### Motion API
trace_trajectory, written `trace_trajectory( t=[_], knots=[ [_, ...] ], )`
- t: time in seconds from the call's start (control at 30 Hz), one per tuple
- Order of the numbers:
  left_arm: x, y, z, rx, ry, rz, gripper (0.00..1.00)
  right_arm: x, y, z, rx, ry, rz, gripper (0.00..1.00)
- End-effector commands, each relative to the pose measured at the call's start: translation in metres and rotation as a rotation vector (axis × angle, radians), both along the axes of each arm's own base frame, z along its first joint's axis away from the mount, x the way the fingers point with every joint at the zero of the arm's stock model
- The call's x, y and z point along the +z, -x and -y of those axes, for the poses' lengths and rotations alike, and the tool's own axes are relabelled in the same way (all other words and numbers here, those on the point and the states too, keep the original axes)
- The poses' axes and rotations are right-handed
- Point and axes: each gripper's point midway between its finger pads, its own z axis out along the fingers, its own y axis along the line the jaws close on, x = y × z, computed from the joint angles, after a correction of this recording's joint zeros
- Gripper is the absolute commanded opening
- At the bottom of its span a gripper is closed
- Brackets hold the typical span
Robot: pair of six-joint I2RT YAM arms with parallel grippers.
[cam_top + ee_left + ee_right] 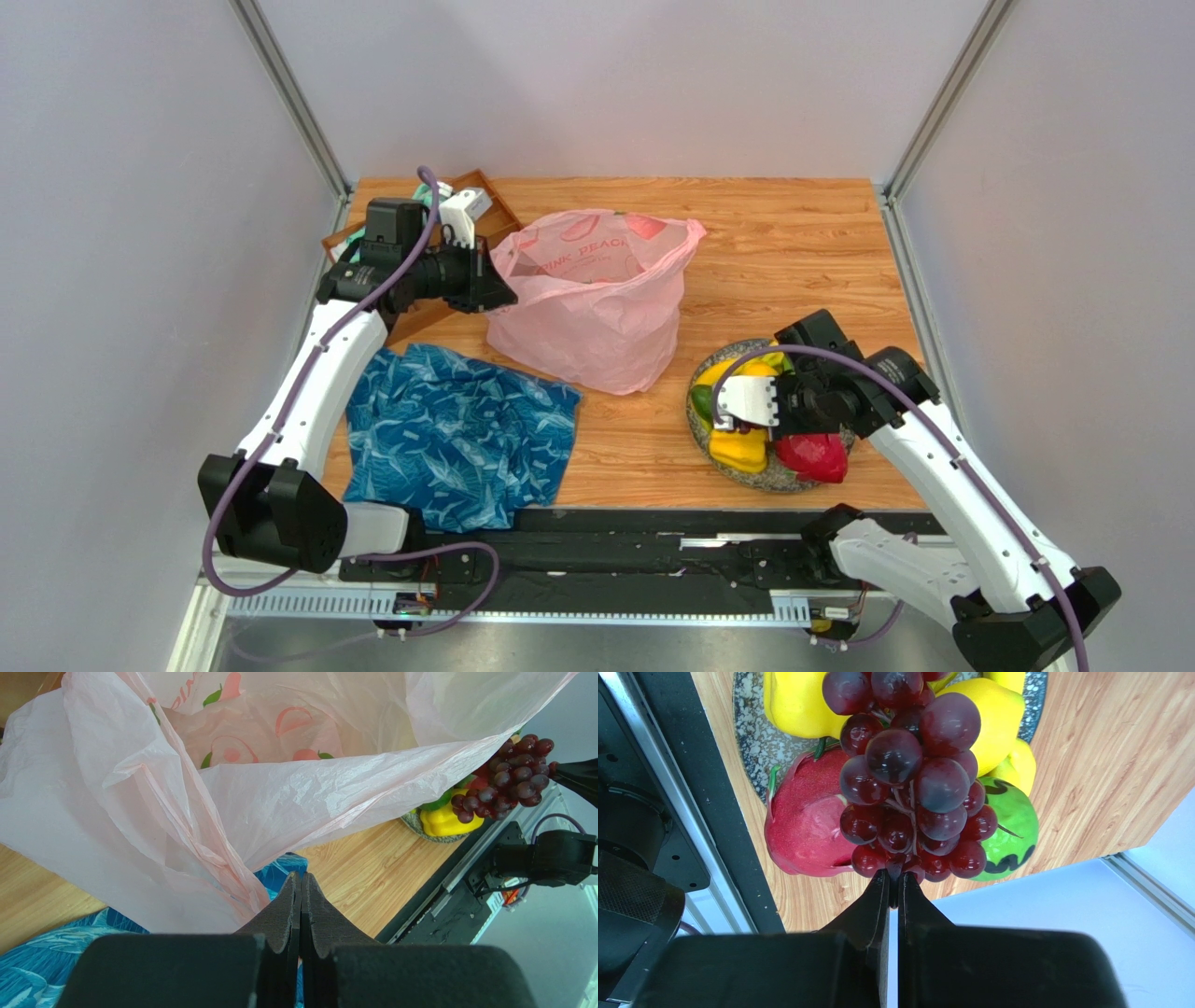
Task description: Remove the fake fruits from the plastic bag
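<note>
The pale-pink plastic bag (596,301) stands open mid-table. My left gripper (501,289) is at its left rim, shut, with the bag's folds (210,847) drawn in against its fingers (284,913). My right gripper (894,876) is shut on the stem of the dark purple grapes (910,777) and holds them over a grey speckled plate (756,742). On the plate lie a magenta dragon fruit (805,826), a green fruit (1015,829) and yellow fruits (798,703). The grapes also show in the left wrist view (509,777). The bag's inside is mostly hidden.
A blue leaf-patterned cloth (456,434) lies near the left arm, in front of the bag. A wooden tray (484,196) sits at the back left. The plate (786,483) is at the front right, by the black rail (631,539).
</note>
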Motion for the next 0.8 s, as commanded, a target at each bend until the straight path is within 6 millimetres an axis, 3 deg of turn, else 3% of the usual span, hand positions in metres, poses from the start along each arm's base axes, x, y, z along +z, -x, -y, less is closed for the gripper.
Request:
trace_trajectory(
  t=[0.0,0.13,0.23,0.3,0.77],
  knots=[
    [0.014,-0.008,0.001,-0.005,0.022,0.048,0.00,-0.010,0.037,0.034,-0.035,0.139,-0.141,0.00],
    [0.014,-0.010,0.002,-0.004,0.025,0.043,0.00,-0.016,0.026,0.035,-0.059,0.143,-0.106,0.00],
    [0.016,-0.011,0.003,-0.005,0.026,0.043,0.00,-0.020,0.023,0.035,-0.075,0.147,-0.110,0.07],
    [0.015,-0.011,0.002,-0.003,0.025,0.040,0.00,-0.022,0.024,0.036,-0.086,0.149,-0.118,0.13],
    [0.010,-0.011,0.003,-0.006,0.028,0.029,0.00,-0.025,0.029,0.035,-0.084,0.137,-0.137,0.20]
  ],
)
